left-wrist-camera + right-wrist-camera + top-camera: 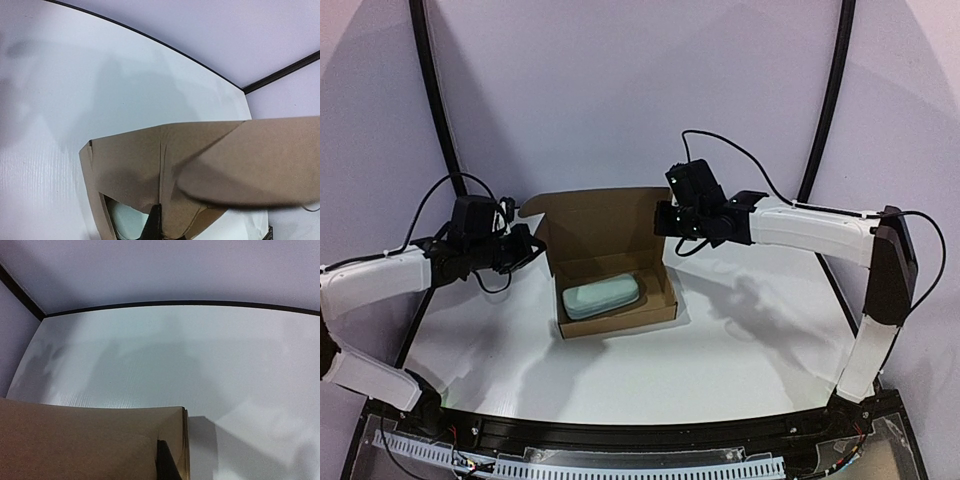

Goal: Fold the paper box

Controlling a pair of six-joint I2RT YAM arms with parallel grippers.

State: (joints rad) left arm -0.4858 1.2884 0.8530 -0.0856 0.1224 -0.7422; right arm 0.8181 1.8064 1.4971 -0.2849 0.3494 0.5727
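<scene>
The paper box (620, 268) is a shallow brown cardboard tray in the middle of the table, its lid (600, 215) standing up at the back. A pale green-grey case (602, 297) lies inside it. My left gripper (534, 245) is at the lid's left side flap. In the left wrist view (162, 227) one dark finger (154, 225) presses the cardboard (135, 160) and the other is hidden behind it. The case (125, 217) shows below. My right gripper (670, 224) is at the lid's right edge. In the right wrist view (175, 465) one finger (166, 462) lies against the cardboard (90, 440).
The white table (750, 340) runs out to a curved black rim at the back and sides. Black cables (740, 155) loop above both wrists. The arm bases and a cable tray (620, 465) line the near edge.
</scene>
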